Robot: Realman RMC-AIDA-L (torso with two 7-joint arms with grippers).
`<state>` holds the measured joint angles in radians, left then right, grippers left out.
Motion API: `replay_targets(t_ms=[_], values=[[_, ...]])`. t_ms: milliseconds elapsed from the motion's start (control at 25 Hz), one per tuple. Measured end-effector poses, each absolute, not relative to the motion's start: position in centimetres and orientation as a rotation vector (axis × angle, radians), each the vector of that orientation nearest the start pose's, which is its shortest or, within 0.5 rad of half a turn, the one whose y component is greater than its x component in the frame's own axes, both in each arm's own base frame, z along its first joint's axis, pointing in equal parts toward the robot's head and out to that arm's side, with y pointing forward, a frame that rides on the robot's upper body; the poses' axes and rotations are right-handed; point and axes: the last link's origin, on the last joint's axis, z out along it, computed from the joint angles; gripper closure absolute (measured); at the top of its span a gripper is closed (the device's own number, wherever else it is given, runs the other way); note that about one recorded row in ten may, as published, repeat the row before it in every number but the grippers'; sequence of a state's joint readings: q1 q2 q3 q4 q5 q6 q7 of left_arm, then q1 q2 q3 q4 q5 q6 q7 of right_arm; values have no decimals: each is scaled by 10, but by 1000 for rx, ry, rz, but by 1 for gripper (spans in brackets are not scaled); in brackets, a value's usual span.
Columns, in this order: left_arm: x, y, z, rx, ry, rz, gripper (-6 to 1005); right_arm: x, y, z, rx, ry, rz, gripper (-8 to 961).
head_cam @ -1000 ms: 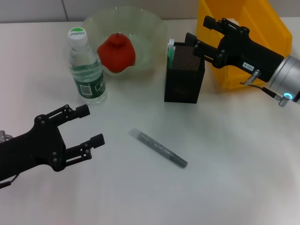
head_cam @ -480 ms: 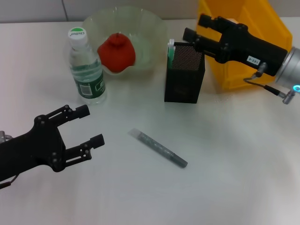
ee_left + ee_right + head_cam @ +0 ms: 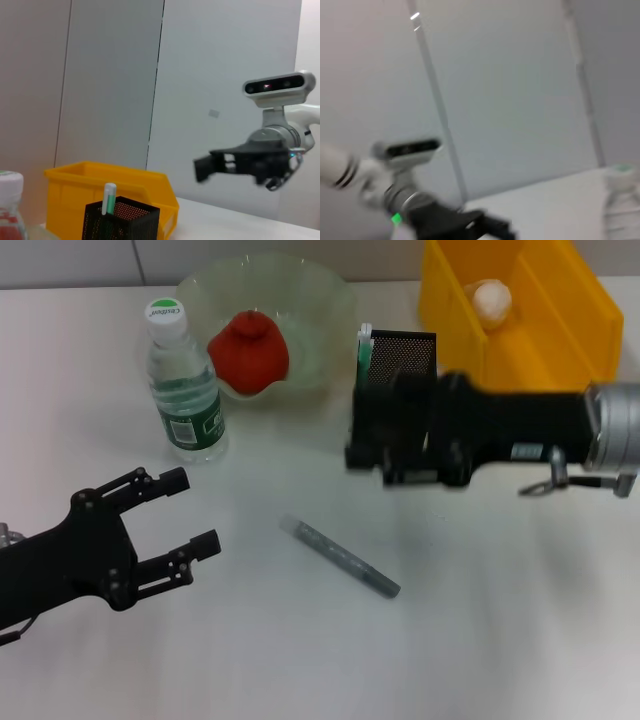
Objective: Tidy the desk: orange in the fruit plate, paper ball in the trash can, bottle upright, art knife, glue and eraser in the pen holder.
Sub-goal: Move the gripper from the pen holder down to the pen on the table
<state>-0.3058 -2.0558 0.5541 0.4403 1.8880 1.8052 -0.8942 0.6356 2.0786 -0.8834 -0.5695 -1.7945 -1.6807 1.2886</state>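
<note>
Up at 12 o'clock on the white desk [image 3: 520,640] sits the fruit plate [image 3: 320,300], a clear bowl, with the orange [image 3: 248,350] already inside it. Just to its 9 o'clock the bottle [image 3: 183,385] stands upright, white cap up. Over at 1 o'clock the yellow trash can [image 3: 560,350] has the paper ball [image 3: 491,300] lying in it near the far wall.

Between bowl and bin is the black mesh pen holder [image 3: 400,355] with a green-and-white stick, glue by the look of it [image 3: 364,350], poking out at its left corner. The left wrist view shows that holder [image 3: 120,220] too, stick [image 3: 108,197] upright in it, bin [image 3: 90,185] behind.

Right gripper [image 3: 365,445] hangs in front of the pen holder, roughly dead centre, arm running off to 3 o'clock. It's a dark smear in the head view, but the jaws are apart. The left wrist camera catches it [image 3: 202,167] too, no clearer.

Art knife [image 3: 338,556], grey with a pale end, lies flat on the desk at about 6 o'clock from the holder, slanted, nothing touching it.

Left gripper [image 3: 190,510] hovers at 8 o'clock, jaws spread wide, nothing in them, well apart from the knife.
</note>
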Motion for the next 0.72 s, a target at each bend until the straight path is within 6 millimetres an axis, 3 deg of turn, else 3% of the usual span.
replay_targets(t_ms=[560,720], values=[[-311,233,3,-2554,-404,-1018,216,192,328,-28,-2994,321,923,234],[-311,233,3,-2555,-405,-1016,216,183,339,-21,-3046,443,778,235]])
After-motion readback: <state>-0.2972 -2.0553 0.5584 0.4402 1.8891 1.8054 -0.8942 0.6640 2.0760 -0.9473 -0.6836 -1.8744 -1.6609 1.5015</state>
